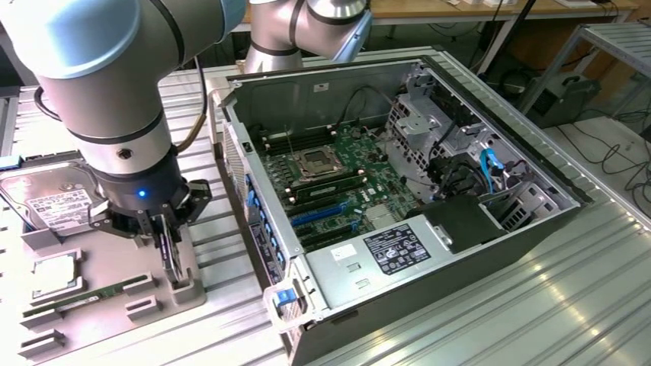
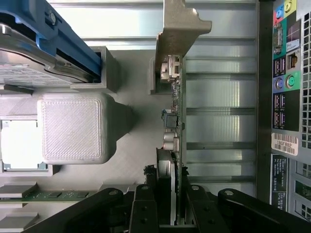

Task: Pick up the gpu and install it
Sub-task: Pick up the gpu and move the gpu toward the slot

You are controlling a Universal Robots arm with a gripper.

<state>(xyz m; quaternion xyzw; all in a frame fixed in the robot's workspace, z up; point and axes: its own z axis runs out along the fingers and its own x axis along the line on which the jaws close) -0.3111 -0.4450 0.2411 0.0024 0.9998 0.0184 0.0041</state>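
The gpu stands on its edge in the grey holder tray, at the exterior view's left of the open computer case. In the wrist view the gpu is edge-on, its silver bracket at the far end and the round fan just ahead of the fingers. My gripper comes straight down over the card. The gripper has one black finger on each face of the card and is shut on it. The card's lower edge still sits at the holder's slot.
A silver hard drive, a processor and a narrow memory stick share the tray. The motherboard with blue slots lies in the case. The case's rear port panel is close beside the card.
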